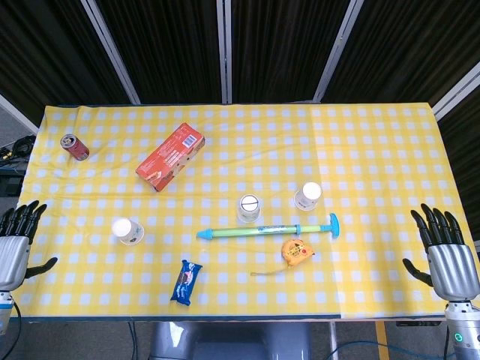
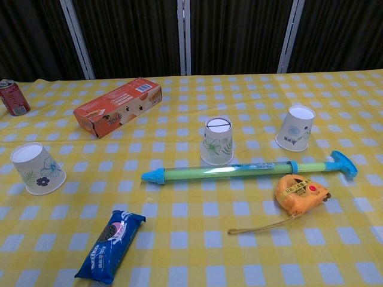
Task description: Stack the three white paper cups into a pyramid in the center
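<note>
Three white paper cups stand upside down on the yellow checked table (image 1: 375, 142), well apart from one another. One cup (image 1: 127, 231) (image 2: 38, 168) is at the left, one (image 1: 249, 208) (image 2: 216, 142) near the middle, one (image 1: 307, 196) (image 2: 294, 128) to the right of it. My left hand (image 1: 16, 234) hovers off the table's left edge, fingers spread, holding nothing. My right hand (image 1: 444, 251) is at the right edge, also spread and empty. Neither hand shows in the chest view.
A green and blue water pump tube (image 1: 268, 229) (image 2: 251, 170) lies just in front of the middle cup. An orange tape measure (image 1: 297, 252) (image 2: 301, 194), a blue cookie pack (image 1: 186, 281) (image 2: 111, 245), a red box (image 1: 170, 157) (image 2: 117, 106) and a soda can (image 1: 74, 147) (image 2: 13, 97) are also there.
</note>
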`<state>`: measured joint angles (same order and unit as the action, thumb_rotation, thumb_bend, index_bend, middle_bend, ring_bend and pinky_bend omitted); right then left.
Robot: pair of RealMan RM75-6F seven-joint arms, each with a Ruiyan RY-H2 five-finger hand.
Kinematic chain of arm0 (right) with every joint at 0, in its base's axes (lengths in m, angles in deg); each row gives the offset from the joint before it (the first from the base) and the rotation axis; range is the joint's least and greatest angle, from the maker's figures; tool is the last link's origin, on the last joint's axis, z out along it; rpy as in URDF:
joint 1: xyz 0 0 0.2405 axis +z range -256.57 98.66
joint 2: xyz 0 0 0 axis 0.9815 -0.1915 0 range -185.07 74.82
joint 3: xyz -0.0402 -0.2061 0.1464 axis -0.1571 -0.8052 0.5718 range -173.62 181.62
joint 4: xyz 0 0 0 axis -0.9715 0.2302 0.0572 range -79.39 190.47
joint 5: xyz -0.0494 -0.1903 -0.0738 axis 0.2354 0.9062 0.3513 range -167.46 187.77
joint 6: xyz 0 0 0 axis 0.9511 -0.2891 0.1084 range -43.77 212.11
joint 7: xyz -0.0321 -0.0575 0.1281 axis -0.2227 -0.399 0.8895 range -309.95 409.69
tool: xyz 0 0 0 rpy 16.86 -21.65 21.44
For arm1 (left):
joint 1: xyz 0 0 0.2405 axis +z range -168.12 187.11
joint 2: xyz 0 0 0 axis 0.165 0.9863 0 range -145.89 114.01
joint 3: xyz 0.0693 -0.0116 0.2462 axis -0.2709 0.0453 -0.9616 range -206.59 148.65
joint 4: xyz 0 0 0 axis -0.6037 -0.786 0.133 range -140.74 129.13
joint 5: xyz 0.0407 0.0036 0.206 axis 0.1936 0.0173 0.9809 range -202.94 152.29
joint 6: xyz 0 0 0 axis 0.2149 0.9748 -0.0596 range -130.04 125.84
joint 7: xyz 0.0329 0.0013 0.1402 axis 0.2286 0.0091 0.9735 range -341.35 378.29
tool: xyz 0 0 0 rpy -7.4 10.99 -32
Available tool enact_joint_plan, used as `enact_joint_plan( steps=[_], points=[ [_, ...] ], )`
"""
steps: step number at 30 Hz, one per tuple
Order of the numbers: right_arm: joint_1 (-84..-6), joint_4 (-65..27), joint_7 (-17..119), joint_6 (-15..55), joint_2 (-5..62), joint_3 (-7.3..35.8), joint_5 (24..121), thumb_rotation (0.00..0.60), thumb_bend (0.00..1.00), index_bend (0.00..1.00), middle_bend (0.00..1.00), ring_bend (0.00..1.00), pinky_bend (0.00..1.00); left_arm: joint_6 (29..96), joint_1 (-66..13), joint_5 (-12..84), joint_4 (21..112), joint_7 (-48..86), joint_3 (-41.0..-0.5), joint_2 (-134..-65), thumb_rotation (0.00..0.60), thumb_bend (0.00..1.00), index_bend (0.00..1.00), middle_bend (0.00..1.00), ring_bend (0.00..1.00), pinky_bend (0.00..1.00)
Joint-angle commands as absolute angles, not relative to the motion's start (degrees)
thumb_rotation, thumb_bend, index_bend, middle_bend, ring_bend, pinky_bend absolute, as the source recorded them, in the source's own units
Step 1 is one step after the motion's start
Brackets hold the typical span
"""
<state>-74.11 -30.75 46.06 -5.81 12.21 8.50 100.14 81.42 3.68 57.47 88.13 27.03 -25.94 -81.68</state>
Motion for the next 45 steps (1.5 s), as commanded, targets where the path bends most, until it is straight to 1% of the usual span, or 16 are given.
enact_joint_plan(
  steps=[1, 10, 22, 25, 27, 30, 33, 36, 38, 40, 42, 45],
  points=[
    [-74.2, -30.8, 46.1, -6.0, 12.2, 8.5, 100.2, 0.600, 0.08, 0.00, 0.00, 0.00, 0.00, 81.5, 3.7, 57.6, 88.1, 27.0, -25.9, -81.6, 0.600, 0.08, 0.00, 0.00, 0.00, 0.00],
    [-74.2, -30.4, 47.1, -7.0, 12.3, 8.5, 101.3, 0.600, 0.08, 0.00, 0.00, 0.00, 0.00, 82.2, 3.8, 57.9, 88.0, 26.8, -25.9, -81.9, 0.600, 0.08, 0.00, 0.00, 0.00, 0.00],
    [-74.2, -30.0, 48.7, -7.1, 12.2, 8.7, 101.2, 0.600, 0.08, 0.01, 0.00, 0.00, 0.00, 80.7, 2.5, 58.1, 88.5, 26.7, -25.5, -82.3, 0.600, 0.08, 0.00, 0.00, 0.00, 0.00],
    [-74.2, -30.0, 49.0, -7.0, 12.2, 8.6, 101.2, 0.600, 0.08, 0.01, 0.00, 0.00, 0.00, 79.5, 1.7, 57.7, 89.1, 26.3, -25.2, -82.4, 0.600, 0.11, 0.01, 0.00, 0.00, 0.00],
    [-74.2, -30.0, 49.1, -7.0, 12.1, 8.6, 101.2, 0.600, 0.08, 0.01, 0.00, 0.00, 0.00, 78.9, 1.3, 57.6, 89.3, 26.3, -25.1, -82.4, 0.600, 0.12, 0.04, 0.00, 0.00, 0.00],
    [-74.2, -30.1, 49.4, -7.0, 12.1, 8.6, 101.2, 0.600, 0.08, 0.01, 0.00, 0.00, 0.00, 76.5, -0.3, 56.8, 90.1, 27.4, -24.6, -82.4, 0.600, 0.12, 0.12, 0.00, 0.00, 0.00],
    [-74.2, -30.1, 49.7, -7.0, 12.0, 8.7, 101.2, 0.600, 0.08, 0.01, 0.00, 0.00, 0.00, 74.2, -1.9, 55.7, 90.8, 28.8, -23.9, -82.4, 0.600, 0.12, 0.17, 0.00, 0.00, 0.00],
    [-74.1, -30.1, 50.0, -6.8, 11.9, 8.7, 101.0, 0.600, 0.08, 0.01, 0.00, 0.00, 0.00, 71.4, -3.7, 54.0, 91.5, 30.6, -23.2, -82.6, 0.600, 0.13, 0.19, 0.00, 0.00, 0.00],
    [-74.1, -30.1, 50.4, -6.6, 11.8, 8.7, 100.9, 0.600, 0.08, 0.01, 0.00, 0.00, 0.00, 68.6, -5.5, 52.3, 91.8, 32.3, -22.6, -83.0, 0.600, 0.18, 0.21, 0.00, 0.00, 0.00],
    [-74.1, -30.1, 50.6, -6.6, 11.7, 8.8, 100.9, 0.600, 0.08, 0.02, 0.00, 0.00, 0.00, 66.1, -7.0, 50.6, 91.8, 33.7, -22.2, -83.6, 0.600, 0.20, 0.22, 0.00, 0.00, 0.00],
    [-74.1, -30.2, 50.7, -6.7, 11.6, 8.7, 100.9, 0.600, 0.08, 0.02, 0.00, 0.00, 0.00, 63.0, -9.0, 47.7, 91.9, 35.9, -21.6, -84.5, 0.600, 0.20, 0.23, 0.00, 0.00, 0.00],
    [-74.1, -30.3, 50.9, -6.7, 11.5, 8.7, 100.9, 0.600, 0.08, 0.02, 0.00, 0.00, 0.00, 60.4, -10.9, 44.7, 91.6, 38.3, -21.2, -85.8, 0.600, 0.20, 0.23, 0.00, 0.00, 0.00]
  ],
)
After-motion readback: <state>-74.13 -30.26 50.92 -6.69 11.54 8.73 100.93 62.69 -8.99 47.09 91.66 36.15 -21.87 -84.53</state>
